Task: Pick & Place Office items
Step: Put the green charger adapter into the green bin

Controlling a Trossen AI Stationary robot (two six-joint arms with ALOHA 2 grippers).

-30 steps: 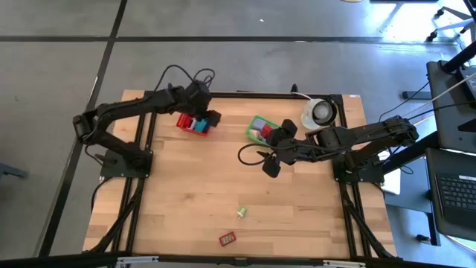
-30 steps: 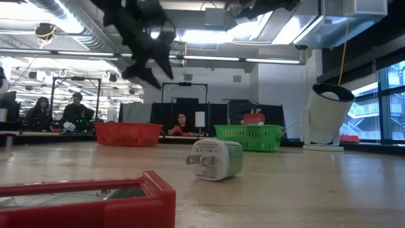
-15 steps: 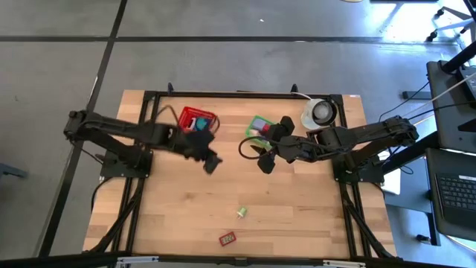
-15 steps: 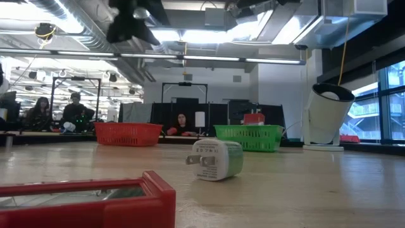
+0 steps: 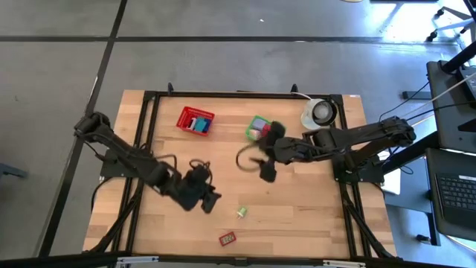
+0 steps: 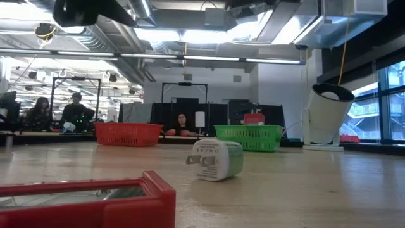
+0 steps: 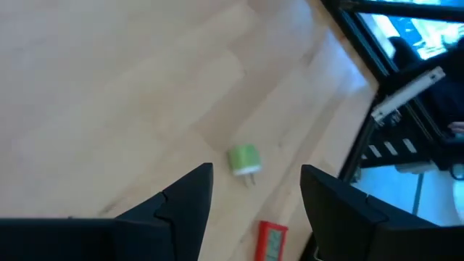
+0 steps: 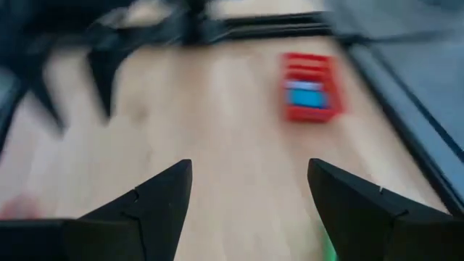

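A small green-and-white plug block (image 5: pixel 242 213) lies on its side on the wood table, near the front. A flat red item (image 5: pixel 227 239) lies closer to the front edge. Both also show in the left wrist view: the plug block (image 7: pixel 243 158) and the red item (image 7: pixel 270 239). My left gripper (image 5: pixel 211 202) hovers open just left of the plug block, nothing between its fingers (image 7: pixel 255 170). My right gripper (image 5: pixel 266 172) hangs open above the table's middle, below the green basket (image 5: pixel 260 128), and holds nothing (image 8: pixel 249 165).
A red mesh basket (image 5: pixel 195 120) with blue and white pieces stands at the far left-centre. The green basket holds pink and white pieces. A white lamp stands at the far right. People sit in the room beyond the table (image 6: pixel 182 124).
My left gripper has swung from above the red basket toward the table's near edge and now hangs beside the plug block. My right gripper has stayed in place, turning a little.
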